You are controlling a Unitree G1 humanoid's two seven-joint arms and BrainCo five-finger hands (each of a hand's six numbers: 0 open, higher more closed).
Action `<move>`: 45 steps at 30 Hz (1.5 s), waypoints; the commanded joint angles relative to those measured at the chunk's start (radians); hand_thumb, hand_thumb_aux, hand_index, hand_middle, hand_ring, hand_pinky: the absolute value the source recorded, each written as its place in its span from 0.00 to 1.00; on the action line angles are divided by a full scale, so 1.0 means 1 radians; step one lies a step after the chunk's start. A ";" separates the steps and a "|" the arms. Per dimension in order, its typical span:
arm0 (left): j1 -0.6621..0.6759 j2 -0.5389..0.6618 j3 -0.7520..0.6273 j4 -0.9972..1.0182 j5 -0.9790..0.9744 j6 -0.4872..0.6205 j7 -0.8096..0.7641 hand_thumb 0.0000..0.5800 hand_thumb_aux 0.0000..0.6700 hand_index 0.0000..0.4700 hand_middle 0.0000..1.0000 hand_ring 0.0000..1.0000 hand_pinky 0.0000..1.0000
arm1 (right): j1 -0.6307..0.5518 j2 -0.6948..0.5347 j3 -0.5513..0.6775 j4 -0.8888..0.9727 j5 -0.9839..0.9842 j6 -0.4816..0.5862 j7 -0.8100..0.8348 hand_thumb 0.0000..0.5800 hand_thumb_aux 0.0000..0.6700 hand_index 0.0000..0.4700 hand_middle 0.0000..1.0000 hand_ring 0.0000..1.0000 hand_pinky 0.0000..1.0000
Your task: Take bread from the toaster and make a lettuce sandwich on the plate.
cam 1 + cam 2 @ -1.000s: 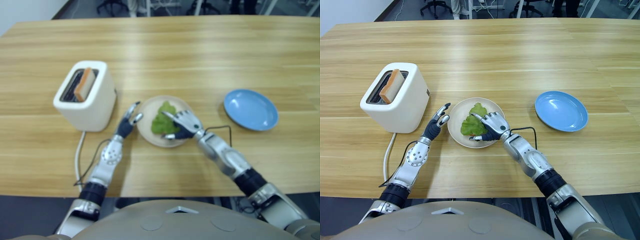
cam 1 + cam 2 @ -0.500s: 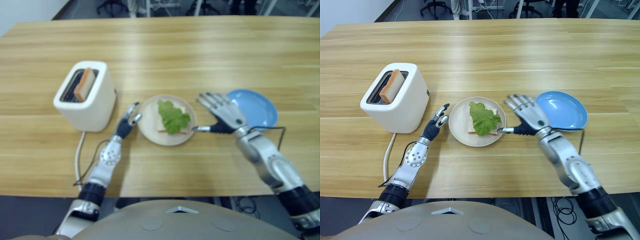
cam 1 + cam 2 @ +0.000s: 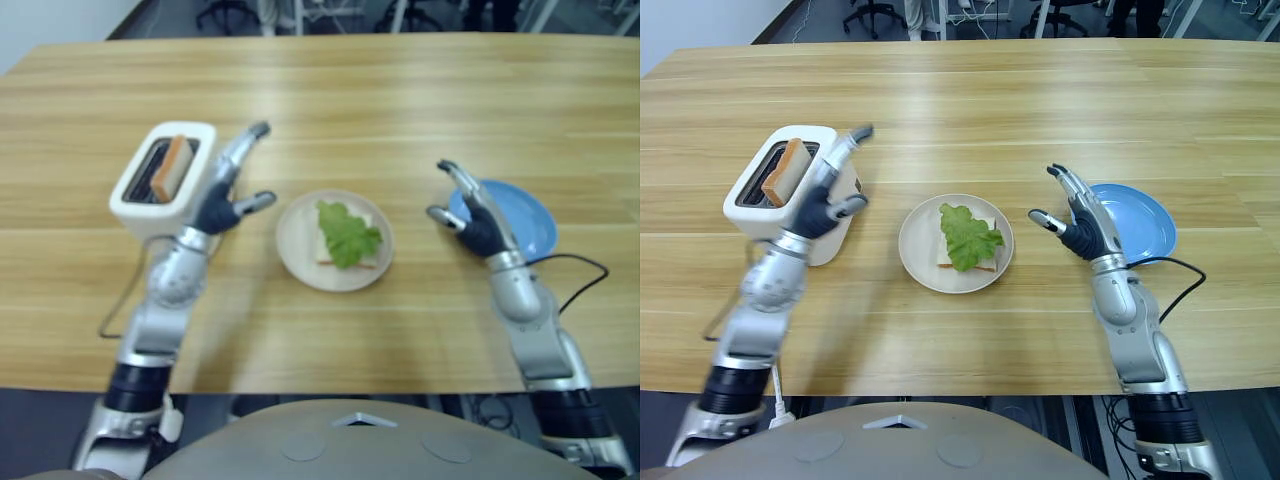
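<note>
**Both hands open and raised; lettuce lies on bread on the cream plate**

Left eye view: A white toaster [image 3: 150,200] stands left of centre on the wooden table [image 3: 400,90], with one toasted bread slice [image 3: 172,166] standing upright in its slot. The left hand [image 3: 222,188] is raised at the toaster's right side, overlapping its edge in the picture; whether it touches the casing cannot be told. Its fingers are stretched out and slightly spread, pointing to the upper right, with the thumb held apart, and they hold nothing. At the middle of the frame sits a round cream plate [image 3: 293,238], and on it a green lettuce leaf [image 3: 348,234] is spread.

Right eye view: Beneath the lettuce a pale bread slice [image 3: 943,261] lies flat on the cream plate, its corners showing past the leaf. To the right of centre the right hand [image 3: 1078,220] is lifted, fingers extended and fanned, thumb apart, grasping nothing. Just behind it, further right, lies a blue plate [image 3: 1145,215], partly hidden by the hand. A black cable [image 3: 1173,266] loops over the table beside the right forearm.
</note>
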 commanded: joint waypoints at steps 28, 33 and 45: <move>-0.027 0.284 0.025 0.410 0.354 0.380 -0.171 0.00 0.00 0.00 0.00 0.00 0.00 | -0.002 0.080 0.022 0.157 0.011 -0.055 -0.005 0.00 0.00 0.00 0.00 0.00 0.00; -0.029 0.295 0.000 0.475 0.360 0.382 -0.150 0.00 0.00 0.00 0.00 0.00 0.00 | 0.001 0.077 0.020 0.155 0.013 -0.054 -0.002 0.00 0.00 0.00 0.00 0.00 0.00; -0.039 0.294 0.023 0.475 0.335 0.358 -0.078 1.00 1.00 0.98 0.69 0.69 0.69 | 0.009 0.076 0.020 0.155 0.010 -0.053 -0.005 0.00 0.00 0.00 0.00 0.00 0.00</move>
